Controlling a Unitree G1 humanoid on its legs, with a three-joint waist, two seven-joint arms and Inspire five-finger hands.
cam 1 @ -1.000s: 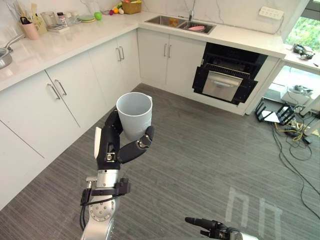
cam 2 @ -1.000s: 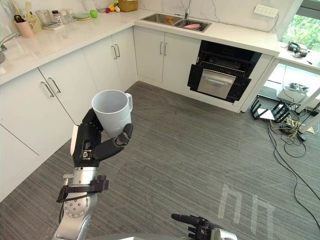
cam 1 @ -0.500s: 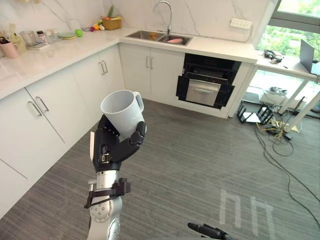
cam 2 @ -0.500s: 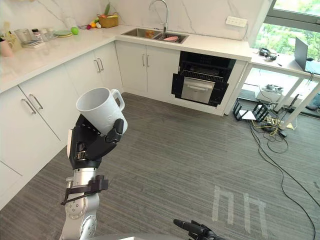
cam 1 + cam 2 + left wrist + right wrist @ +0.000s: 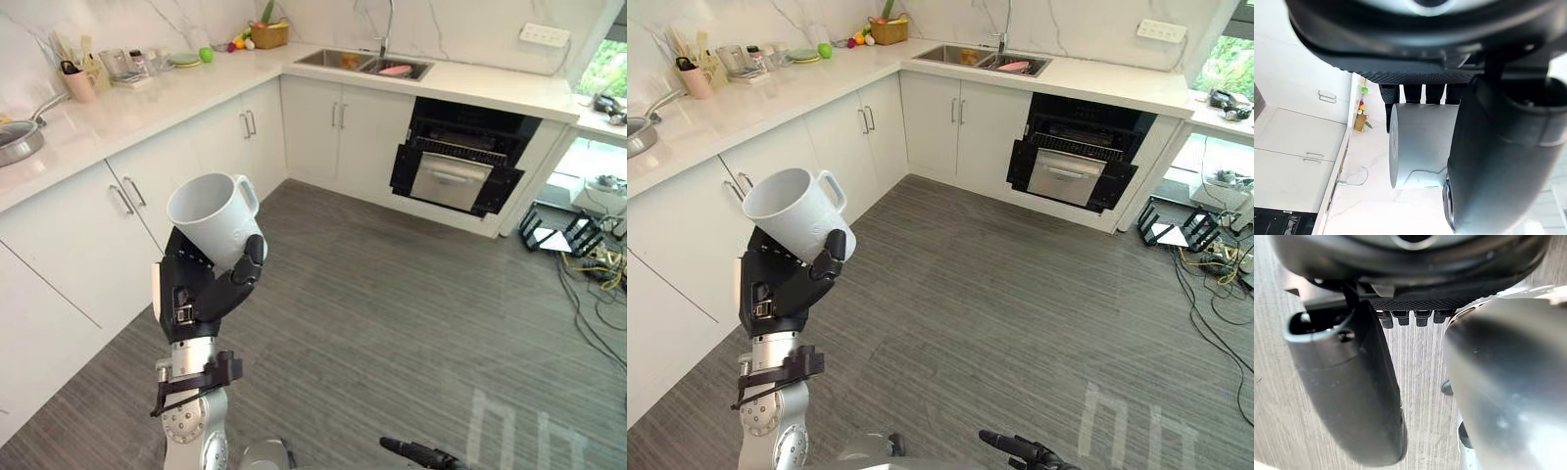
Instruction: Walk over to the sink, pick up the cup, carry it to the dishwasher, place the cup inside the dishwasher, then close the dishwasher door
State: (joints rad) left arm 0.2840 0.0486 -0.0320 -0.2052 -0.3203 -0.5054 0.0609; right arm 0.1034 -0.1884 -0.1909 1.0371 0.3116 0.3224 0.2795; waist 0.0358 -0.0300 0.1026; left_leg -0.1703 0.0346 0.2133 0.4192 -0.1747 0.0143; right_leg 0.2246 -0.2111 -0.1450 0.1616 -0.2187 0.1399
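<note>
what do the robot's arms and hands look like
The left hand is a blocky black shell with dark fingers, small white markings and a white cover on its outer edge. It sits on the silver-grey left arm, ringed by a black bracket. The right hand is dark too, with slim fingers.

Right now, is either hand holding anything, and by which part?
The left hand holds the white cup by its lower body, fingers and thumb curled round it, handle free. The right hand, low in the eye view, holds nothing.
</note>
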